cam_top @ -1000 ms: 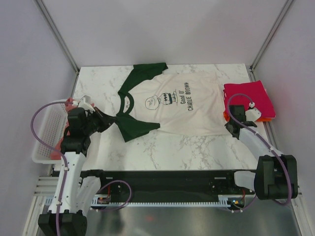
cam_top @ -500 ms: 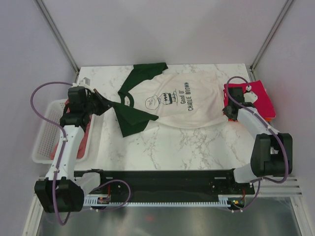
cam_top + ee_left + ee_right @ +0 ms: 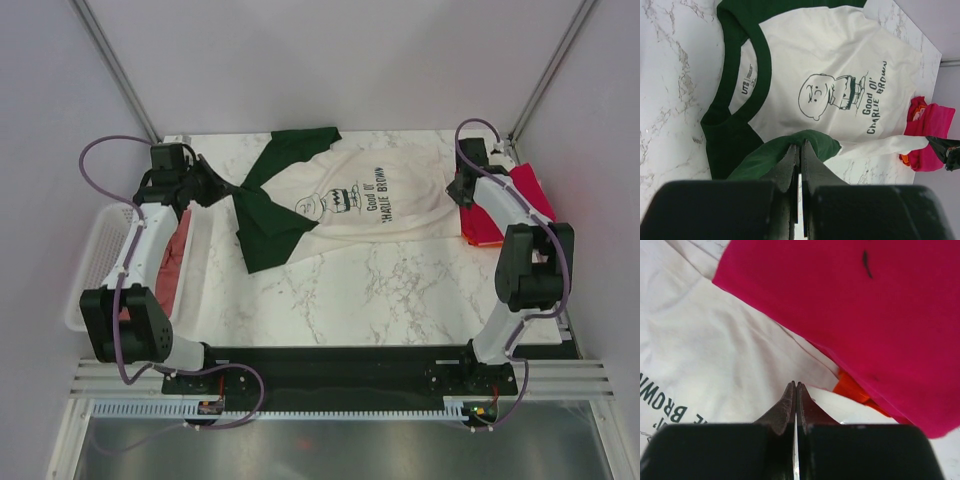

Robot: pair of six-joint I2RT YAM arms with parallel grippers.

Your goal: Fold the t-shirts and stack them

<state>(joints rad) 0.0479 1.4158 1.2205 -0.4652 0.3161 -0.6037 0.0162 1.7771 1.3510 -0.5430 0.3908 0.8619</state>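
From above, we see the cream t-shirt [image 3: 385, 195] spread print-up across the far half of the marble table [image 3: 400, 290]. Its near green sleeve [image 3: 262, 228] is folded over and drawn up toward the left gripper [image 3: 222, 187], which is clenched on the sleeve's edge at the shirt's left side. The right gripper [image 3: 462, 190] is pinched onto the shirt's hem corner at the right. Just beside it lies the magenta t-shirt [image 3: 530, 188], folded, with the orange t-shirt [image 3: 480, 236] under it. A white basket [image 3: 90, 290] stands at the table's left edge with the salmon-pink t-shirt [image 3: 178, 255] in it.

From the left wrist, we see the left gripper [image 3: 800, 146] with its fingers pressed together on a bunched fold of the sleeve [image 3: 785, 152]. Beyond it the cream t-shirt [image 3: 810, 55] lies flat on the table [image 3: 670, 75], and one hem corner stretches toward the right gripper [image 3: 946, 150]. The magenta t-shirt [image 3: 935, 127] sits there on the orange t-shirt [image 3: 906, 159].

From the right wrist, the right gripper [image 3: 795, 385] is closed tight, with the cream t-shirt [image 3: 715, 355] gathered at its tips. The magenta t-shirt [image 3: 865, 315] fills the upper right, and a strip of the orange t-shirt [image 3: 852, 389] peeks out beneath it.
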